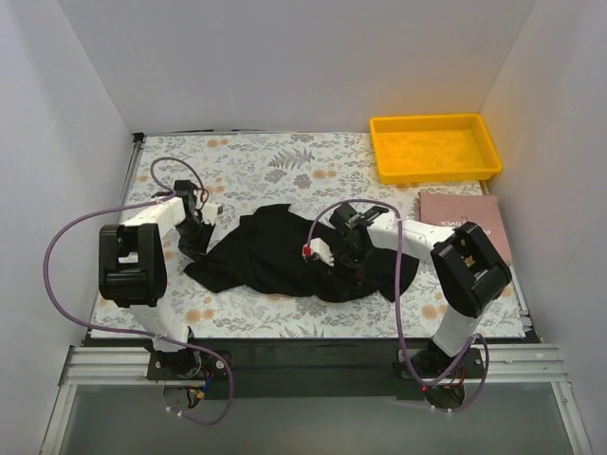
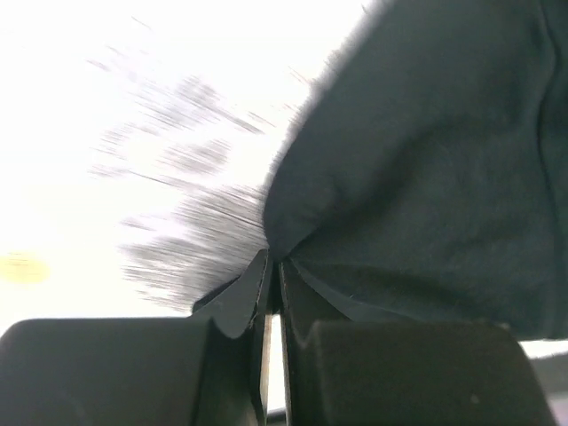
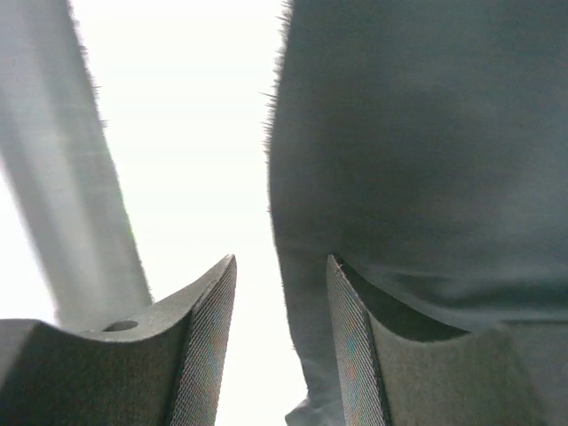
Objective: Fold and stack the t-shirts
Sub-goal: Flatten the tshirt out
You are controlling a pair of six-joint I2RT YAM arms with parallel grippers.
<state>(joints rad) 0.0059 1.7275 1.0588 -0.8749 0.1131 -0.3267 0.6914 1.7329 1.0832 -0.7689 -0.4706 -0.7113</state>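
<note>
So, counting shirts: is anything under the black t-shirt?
Only the floral table cover shows around the black t-shirt. Anything beneath its crumpled fabric is hidden, so I cannot tell.

Open tablecloth (image 1: 266, 171) behind the t-shirt (image 1: 275, 251), easy to cross there. Right side's tighter: yellow tray (image 1: 441, 175) in the far corner, pinkish book (image 1: 469, 210) just in front.

The t-shirt (image 1: 285, 254) is plain black, with no print. The table cover (image 1: 275, 166) under it is pale, patterned with grey leaves and small orange flowers. Beyond the t-shirt, to the right, the tray (image 1: 427, 119) is bright yellow. Just right of the t-shirt, the book (image 1: 469, 220) is dusty pink. The left arm (image 1: 142, 232) and right arm (image 1: 427, 237) flanking it are white and black, with purple cables (image 1: 45, 273).
</note>
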